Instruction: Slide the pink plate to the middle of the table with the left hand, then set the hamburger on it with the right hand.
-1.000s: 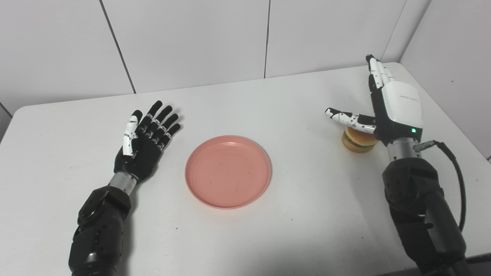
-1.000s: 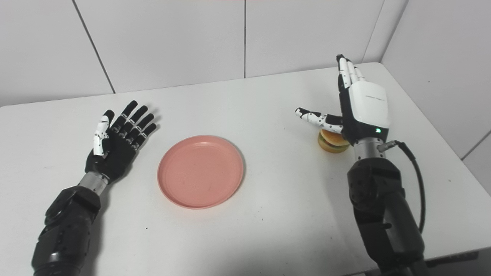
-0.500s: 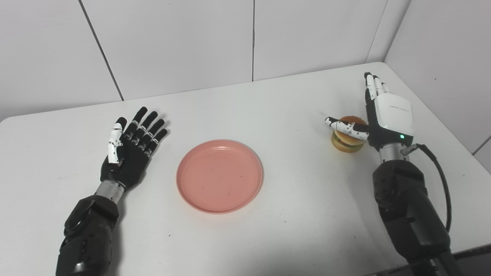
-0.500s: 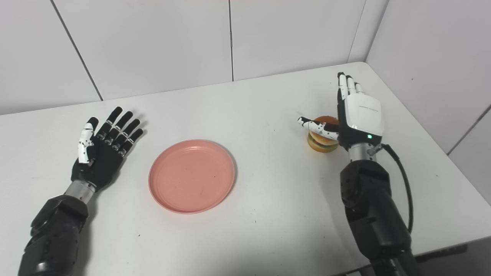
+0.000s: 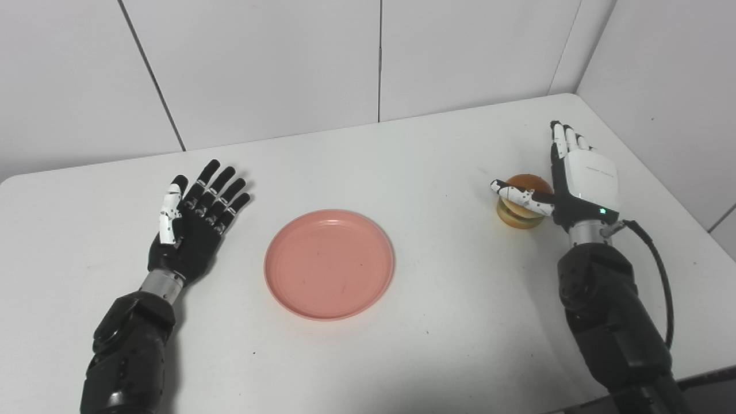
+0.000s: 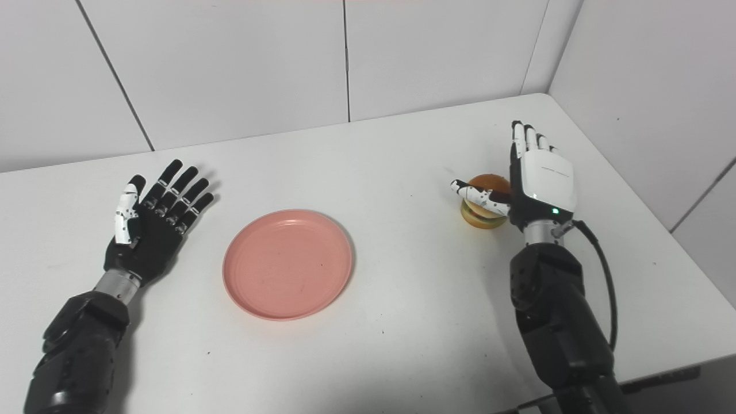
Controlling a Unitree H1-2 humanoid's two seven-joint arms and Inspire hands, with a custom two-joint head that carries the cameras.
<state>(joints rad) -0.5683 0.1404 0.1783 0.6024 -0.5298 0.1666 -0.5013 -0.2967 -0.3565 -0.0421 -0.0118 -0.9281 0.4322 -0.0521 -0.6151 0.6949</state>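
Hamburger [image 5: 519,198] at bench [image 5: 437,322] right side, right hand [image 5: 581,178] beside it, fingers spread, thumb crossing its front. Pink plate [image 5: 329,263] mid-bench, bare. Left hand [image 5: 192,227] spread flat, apart from plate.

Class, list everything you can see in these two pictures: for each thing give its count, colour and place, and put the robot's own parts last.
table: one, white, set into a corner of white panelled walls.
plate: one, pink, empty, near the table's middle.
hamburger: one, tan bun, right side of the table, beside the right robot hand.
left robot hand: one, black, palm up, open, left of the plate.
right robot hand: one, white-backed, open, thumb across the hamburger.
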